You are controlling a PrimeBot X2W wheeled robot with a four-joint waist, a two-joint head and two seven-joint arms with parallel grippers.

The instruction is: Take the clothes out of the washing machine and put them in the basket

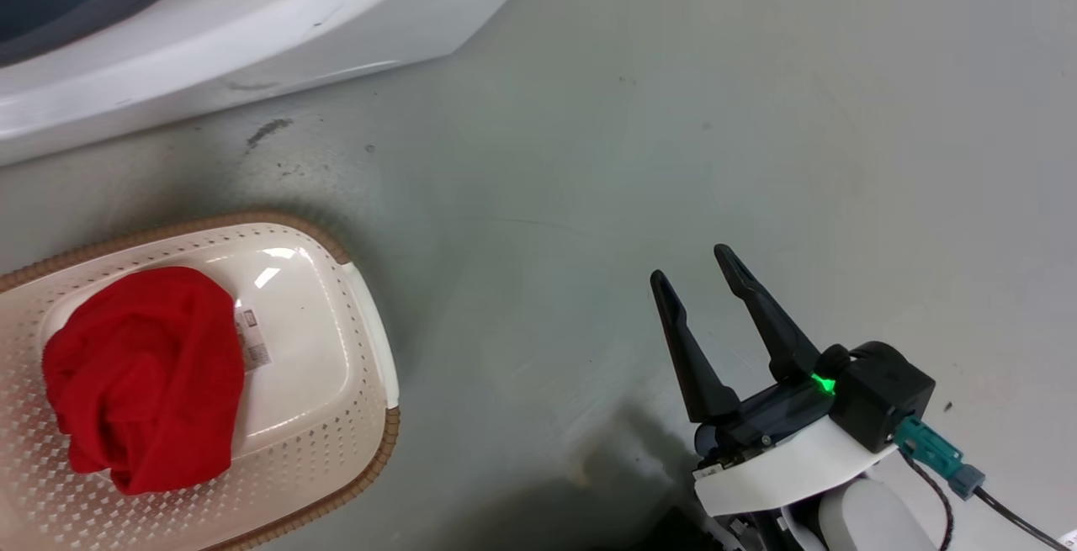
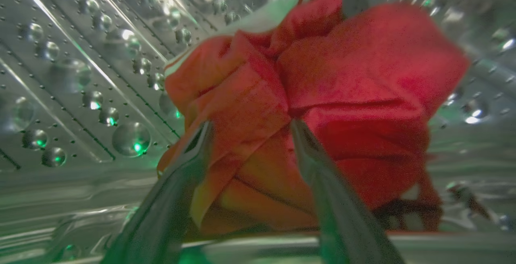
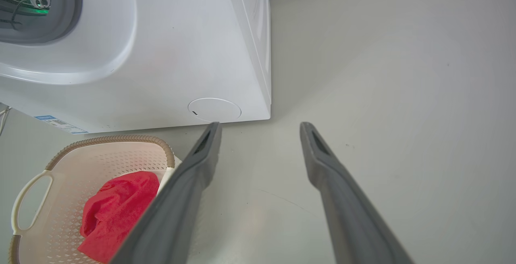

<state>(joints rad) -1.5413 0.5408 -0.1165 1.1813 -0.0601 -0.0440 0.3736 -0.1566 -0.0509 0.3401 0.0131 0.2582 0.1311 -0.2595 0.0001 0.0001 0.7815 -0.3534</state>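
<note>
Left gripper sits inside the dimpled, perforated steel drum, fingers spread wide astride a fold of crumpled red garment edged with a white stripe. Right gripper hangs wide and empty over smooth grey floor, well apart from the cream perforated basket, which holds another bunched red cloth beside the white washing machine.

Head view: even light is falling on the grey floor; my right gripper is casting a dark shadow at the bottom edge, and glare is flaring on the basket. Left wrist view is running dim and grainy inside the drum (green glints on steel), the red garment blurring. Right wrist view is bowing lines at its borders.
</note>
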